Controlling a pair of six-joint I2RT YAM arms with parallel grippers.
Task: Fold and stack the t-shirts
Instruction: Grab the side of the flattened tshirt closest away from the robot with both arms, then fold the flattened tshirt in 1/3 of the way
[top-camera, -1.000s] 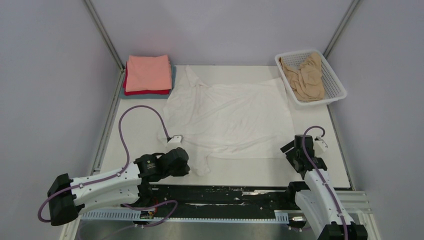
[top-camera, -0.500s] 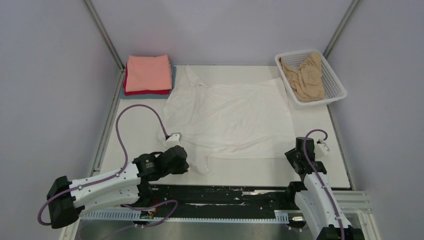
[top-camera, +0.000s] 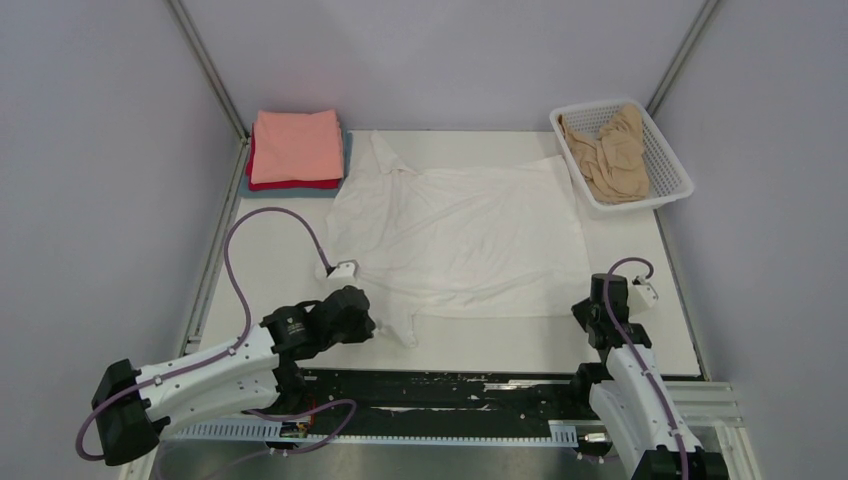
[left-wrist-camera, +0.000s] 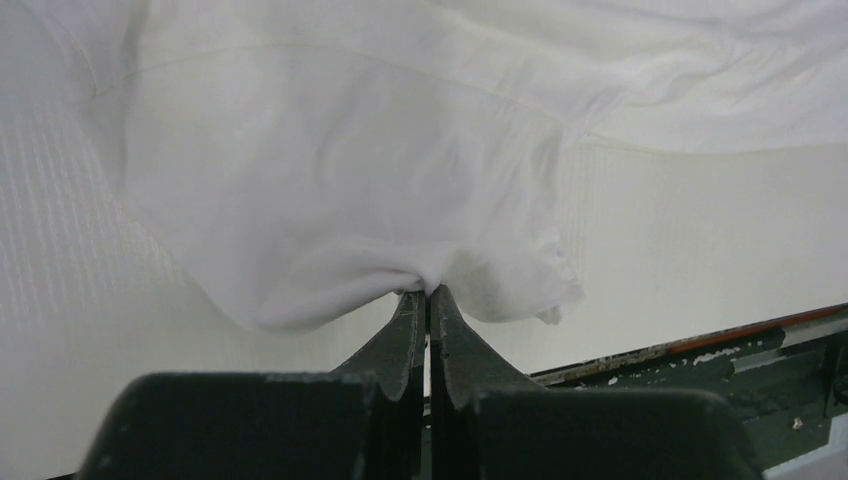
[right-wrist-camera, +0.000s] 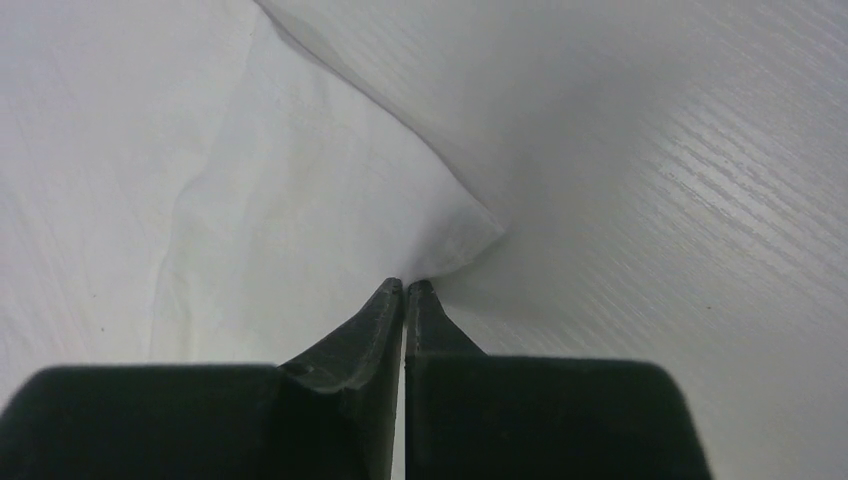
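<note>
White counter (top-camera: 625, 240) carries the white t-shirt (top-camera: 460, 235), spread nearly flat across its middle. Its long axis runs left to right, and the sleeves and neck seem to point left, the hem right. At the far left, the folded stack (top-camera: 296, 150) shows salmon-pink over red and grey-blue. The tan t-shirt (top-camera: 608, 152) lies crumpled in the basket (top-camera: 668, 160). Left claw (left-wrist-camera: 428, 292) is pressed together on the near sleeve's cloth, and right claw (right-wrist-camera: 405, 285) pinches the near hem corner. This looks like straightening before the first fold: next, both claws should tug the near edge slightly and let go.
</note>
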